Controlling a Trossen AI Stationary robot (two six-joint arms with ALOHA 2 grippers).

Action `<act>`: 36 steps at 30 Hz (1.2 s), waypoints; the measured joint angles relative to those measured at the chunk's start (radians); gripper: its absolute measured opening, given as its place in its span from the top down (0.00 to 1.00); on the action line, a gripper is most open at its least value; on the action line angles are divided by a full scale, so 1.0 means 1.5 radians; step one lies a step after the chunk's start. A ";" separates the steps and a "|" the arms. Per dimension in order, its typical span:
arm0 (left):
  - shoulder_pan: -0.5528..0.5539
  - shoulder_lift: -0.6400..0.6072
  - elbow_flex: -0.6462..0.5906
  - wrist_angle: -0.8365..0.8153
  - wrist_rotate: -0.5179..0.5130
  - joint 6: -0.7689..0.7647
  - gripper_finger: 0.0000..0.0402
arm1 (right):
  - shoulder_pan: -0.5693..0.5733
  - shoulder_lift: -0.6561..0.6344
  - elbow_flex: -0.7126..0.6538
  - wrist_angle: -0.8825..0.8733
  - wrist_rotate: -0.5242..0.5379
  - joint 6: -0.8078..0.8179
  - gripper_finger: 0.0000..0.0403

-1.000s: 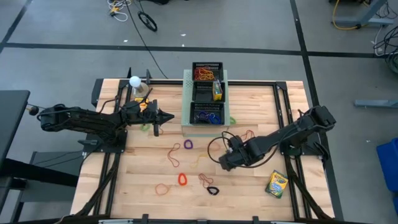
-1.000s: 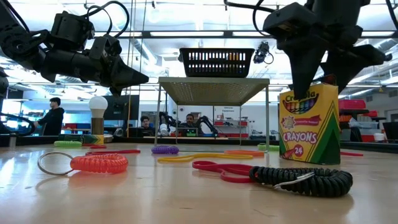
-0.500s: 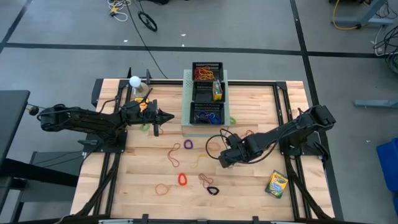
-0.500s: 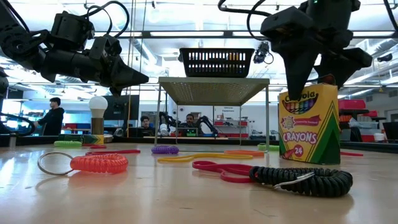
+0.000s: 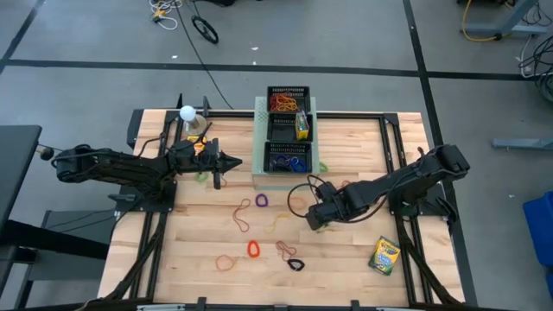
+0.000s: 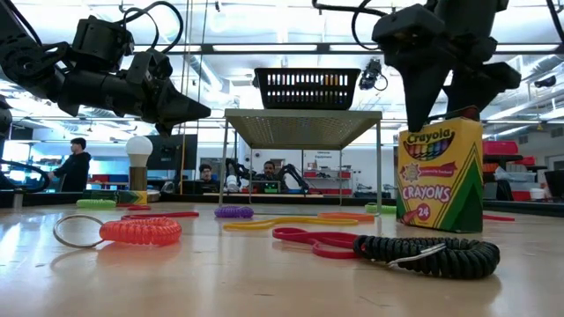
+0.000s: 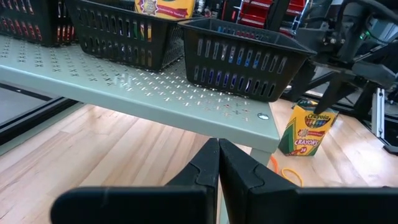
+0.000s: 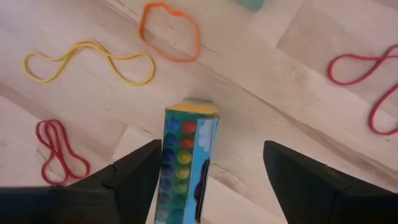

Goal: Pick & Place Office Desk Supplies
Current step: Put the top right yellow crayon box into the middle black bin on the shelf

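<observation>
- The left gripper (image 5: 226, 162) hangs toward the table's 10 o'clock, fingers pressed together on nothing, waiting.
- Loose bands lie across the middle toward 6 o'clock: a purple band (image 5: 262, 199), a red coil (image 5: 253, 249) and a black coil (image 5: 295, 263), all unsorted.
- At 12 o'clock, the green stand (image 5: 259, 130) carries two black trays (image 5: 288, 99) already holding bands, with a boxed set of crayons (image 5: 302, 127) between them.
- The right gripper (image 5: 315, 216), just right of centre, has its fingers spread either side of an upright crayon box (image 8: 186, 163), not yet clamped.
- Another crayon box (image 5: 384, 255) lies at 4 o'clock.
- Judged overall: partly done, with much left.
</observation>
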 joint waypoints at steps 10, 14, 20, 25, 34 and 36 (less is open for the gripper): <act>0.000 0.000 0.000 0.000 0.000 0.000 0.96 | -0.020 -0.003 0.058 -0.012 -0.037 -0.062 0.28; 0.000 0.000 0.000 0.000 0.000 0.000 0.96 | -0.023 -0.004 0.075 -0.056 -0.038 -0.063 0.28; 0.000 0.000 0.000 -0.001 0.000 0.000 0.96 | -0.022 -0.004 0.080 -0.102 -0.042 -0.023 0.28; 0.000 0.000 0.000 0.000 0.000 0.000 0.96 | -0.020 -0.004 0.111 -0.105 -0.050 -0.011 0.28; 0.000 0.000 0.000 0.000 0.000 0.000 0.96 | -0.026 0.019 0.208 -0.126 -0.044 -0.073 0.28; 0.000 0.000 0.000 0.000 0.000 0.000 0.96 | -0.026 0.053 0.255 -0.141 -0.041 -0.105 0.28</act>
